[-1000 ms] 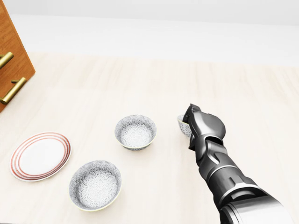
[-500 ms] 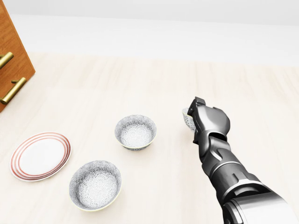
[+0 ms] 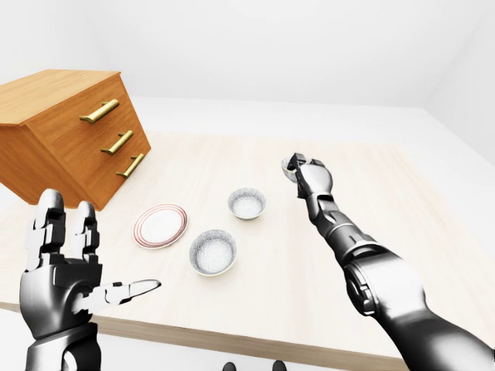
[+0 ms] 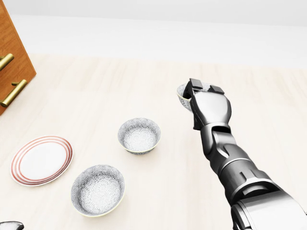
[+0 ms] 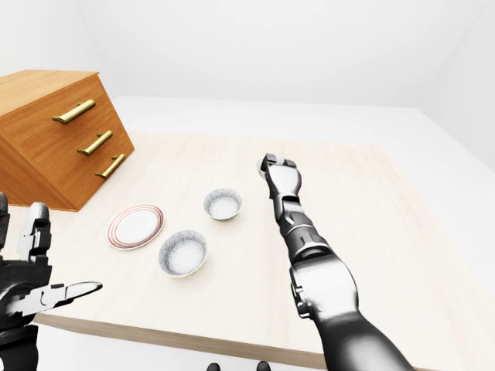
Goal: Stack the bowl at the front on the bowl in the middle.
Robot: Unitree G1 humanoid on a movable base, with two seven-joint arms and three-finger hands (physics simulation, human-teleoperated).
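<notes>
My right hand (image 4: 196,92) is shut on the rim of a small patterned bowl (image 4: 183,100) and holds it above the table, right of centre in the head view; the hand hides most of it. A medium patterned bowl (image 4: 139,135) sits on the table to its lower left. A larger patterned bowl (image 4: 98,189) rests nearer the bottom edge. At the lower left of the left-eye view my left hand (image 3: 97,247) hovers open, fingers spread, holding nothing.
A white plate with red rings (image 4: 41,159) lies left of the bowls. A wooden drawer chest with brass handles (image 3: 69,131) stands at the table's left. The pale wooden table (image 4: 96,86) stretches up to a white wall.
My right hand has risen and moved up the head view, carrying the small bowl off the table. The other two bowls and the plate have stayed put.
</notes>
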